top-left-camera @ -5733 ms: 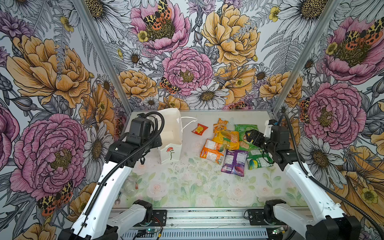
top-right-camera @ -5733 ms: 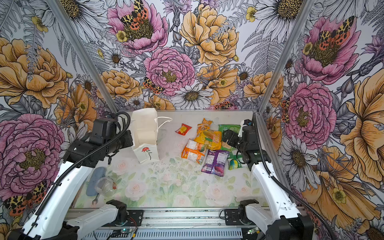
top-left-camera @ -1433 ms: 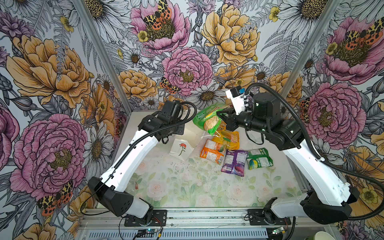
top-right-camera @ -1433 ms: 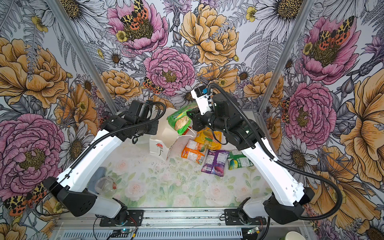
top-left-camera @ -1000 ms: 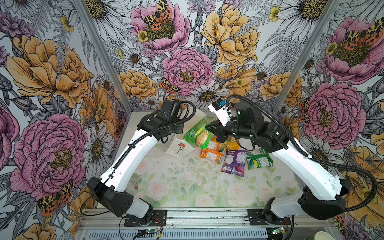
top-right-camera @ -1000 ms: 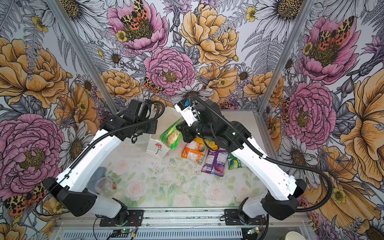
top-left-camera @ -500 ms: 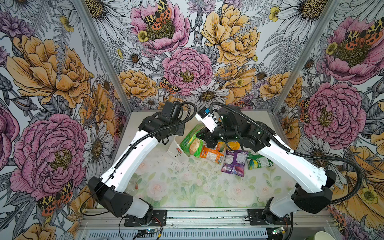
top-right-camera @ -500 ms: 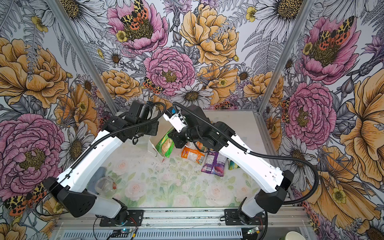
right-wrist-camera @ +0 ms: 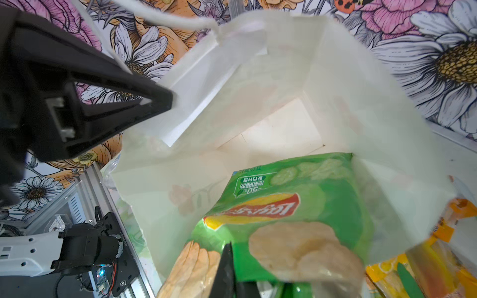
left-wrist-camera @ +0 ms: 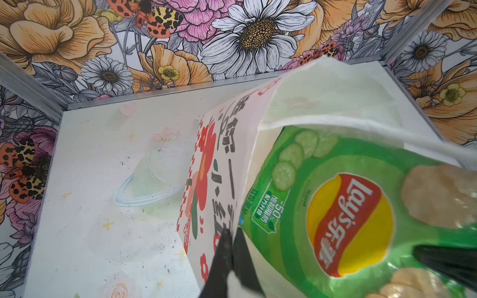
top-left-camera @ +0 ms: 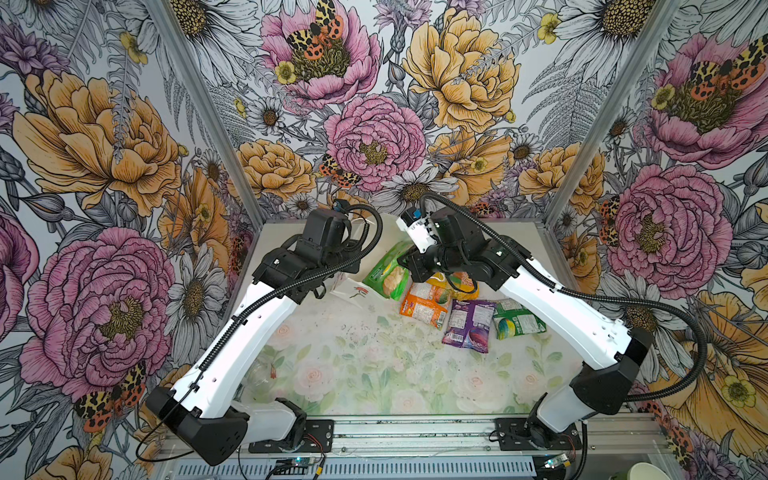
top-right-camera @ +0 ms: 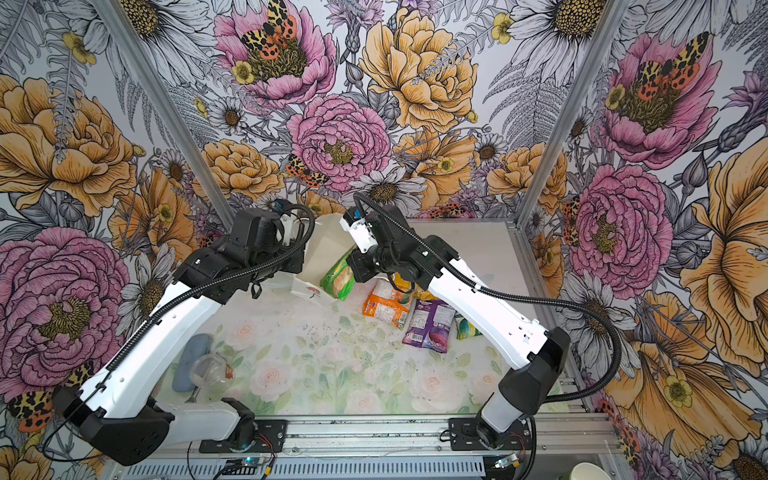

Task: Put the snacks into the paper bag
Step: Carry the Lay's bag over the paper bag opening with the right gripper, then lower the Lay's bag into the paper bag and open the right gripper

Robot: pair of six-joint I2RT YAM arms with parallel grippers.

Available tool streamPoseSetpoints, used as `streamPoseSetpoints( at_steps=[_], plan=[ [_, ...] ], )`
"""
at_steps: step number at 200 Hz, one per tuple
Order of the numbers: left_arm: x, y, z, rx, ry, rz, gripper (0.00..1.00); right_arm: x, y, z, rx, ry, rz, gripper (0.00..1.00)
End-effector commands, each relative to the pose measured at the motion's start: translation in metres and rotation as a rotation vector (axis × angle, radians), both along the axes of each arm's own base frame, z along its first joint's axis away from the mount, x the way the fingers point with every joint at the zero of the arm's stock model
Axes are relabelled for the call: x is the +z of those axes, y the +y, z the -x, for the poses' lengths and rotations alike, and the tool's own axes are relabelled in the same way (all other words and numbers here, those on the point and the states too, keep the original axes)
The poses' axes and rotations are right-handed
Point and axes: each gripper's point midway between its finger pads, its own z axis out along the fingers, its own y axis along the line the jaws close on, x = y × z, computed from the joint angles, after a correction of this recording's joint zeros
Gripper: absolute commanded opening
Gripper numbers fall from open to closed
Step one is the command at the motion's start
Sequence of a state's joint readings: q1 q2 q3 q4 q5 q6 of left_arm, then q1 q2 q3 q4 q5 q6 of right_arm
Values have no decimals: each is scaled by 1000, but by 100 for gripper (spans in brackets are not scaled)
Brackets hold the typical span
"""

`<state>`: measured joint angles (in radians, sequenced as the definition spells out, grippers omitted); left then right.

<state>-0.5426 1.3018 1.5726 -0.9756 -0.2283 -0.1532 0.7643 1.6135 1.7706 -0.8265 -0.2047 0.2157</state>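
The white paper bag (top-left-camera: pixel 352 289) with its red flower drawing leans over, mouth toward the snacks. My left gripper (left-wrist-camera: pixel 231 233) is shut on the printed side wall (left-wrist-camera: pixel 222 144) at the rim. A green snack packet (top-left-camera: pixel 384 272) pokes partway into the mouth; its top end is inside (right-wrist-camera: pixel 296 196). My right gripper (right-wrist-camera: pixel 232 258) is shut on the packet's lower end. Loose on the table lie an orange-white packet (top-left-camera: pixel 424 299), a purple one (top-left-camera: pixel 471 326), a small green one (top-left-camera: pixel 517 324) and a yellow-orange one (top-left-camera: pixel 457 280) half under the right arm.
A clear plastic cup (top-right-camera: pixel 208 372) and a grey-blue flat object (top-right-camera: pixel 187 361) lie at the front left by the left arm's base. Flowered walls close the table on three sides. The right arm (top-right-camera: pixel 478 307) reaches across the snack pile.
The right gripper has carried the green packet left and up from the table into the bag's mouth. The left gripper has kept its hold on the rim, and the bag has tipped further.
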Motion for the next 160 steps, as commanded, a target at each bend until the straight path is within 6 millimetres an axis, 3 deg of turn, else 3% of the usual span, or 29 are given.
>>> streamPoseSetpoints(
  at_steps=[1,62,125,160],
  plan=[
    [2,-5,-3,-7,-38,-12,0,-5,13,-14,-33,12,-37,0],
    [-19,-17,-5,-24,4,-49,0,-41,21,-46,-202,99,-28,0],
    [-23,-10,-8,9,5,-59,0,-72,14,-60,-310,143,15,0],
    [-22,-8,-8,16,2,-58,0,-80,24,-63,-299,170,-6,0]
  ],
)
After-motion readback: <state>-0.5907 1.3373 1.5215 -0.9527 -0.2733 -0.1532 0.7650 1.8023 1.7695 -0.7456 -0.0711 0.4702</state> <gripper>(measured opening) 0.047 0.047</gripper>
